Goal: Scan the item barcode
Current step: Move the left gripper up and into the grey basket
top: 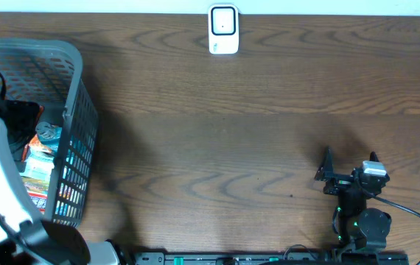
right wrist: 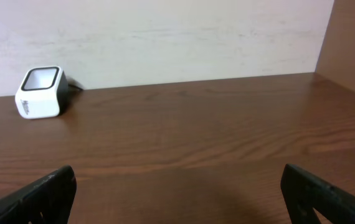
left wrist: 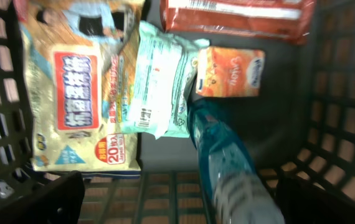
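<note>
Grey basket [top: 74, 88] at the counter's [top: 232, 147] left end is loaded with wipes packs [left wrist: 81, 93], an orange carton [left wrist: 230, 73] and a teal bottle [left wrist: 221, 149]. The left gripper [left wrist: 177, 186] is held above them, jaws spread wide, nothing gripped. The right gripper [top: 351, 163] is likewise spread and empty, well apart from the white scanner [top: 223, 29].

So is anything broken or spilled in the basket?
Nothing looks broken or spilled. The packs in the basket just lie jumbled, with a teal bottle slanting among them, and the scanner stands upright on the table.
</note>
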`<act>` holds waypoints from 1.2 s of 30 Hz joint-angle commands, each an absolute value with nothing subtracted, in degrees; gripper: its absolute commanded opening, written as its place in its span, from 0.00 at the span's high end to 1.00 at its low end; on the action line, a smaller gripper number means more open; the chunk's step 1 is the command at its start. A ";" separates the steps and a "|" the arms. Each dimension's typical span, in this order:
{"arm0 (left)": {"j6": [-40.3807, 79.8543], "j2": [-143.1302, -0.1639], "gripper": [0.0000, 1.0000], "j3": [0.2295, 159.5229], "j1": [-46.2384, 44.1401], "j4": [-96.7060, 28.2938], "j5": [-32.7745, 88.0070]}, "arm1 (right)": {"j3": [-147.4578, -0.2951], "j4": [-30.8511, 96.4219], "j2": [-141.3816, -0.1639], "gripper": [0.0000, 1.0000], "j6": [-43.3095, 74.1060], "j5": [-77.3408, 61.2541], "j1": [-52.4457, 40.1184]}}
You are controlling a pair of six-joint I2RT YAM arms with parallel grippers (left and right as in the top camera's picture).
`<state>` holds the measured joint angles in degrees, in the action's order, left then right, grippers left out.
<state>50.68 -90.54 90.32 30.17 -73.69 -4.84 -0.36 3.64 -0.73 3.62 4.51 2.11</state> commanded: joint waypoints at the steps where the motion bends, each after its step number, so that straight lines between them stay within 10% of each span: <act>1: 54.17 -94.48 0.02 90.11 30.09 -74.13 -3.44 | -0.32 3.84 -0.64 0.01 2.92 4.99 1.83; 24: 54.52 -101.49 0.01 79.66 30.04 -63.33 10.74 | -0.32 3.84 -0.64 0.01 2.92 4.99 1.83; 36: 53.65 -100.75 0.48 79.53 30.04 -63.29 10.52 | -0.32 3.84 -0.64 0.01 2.92 4.99 1.83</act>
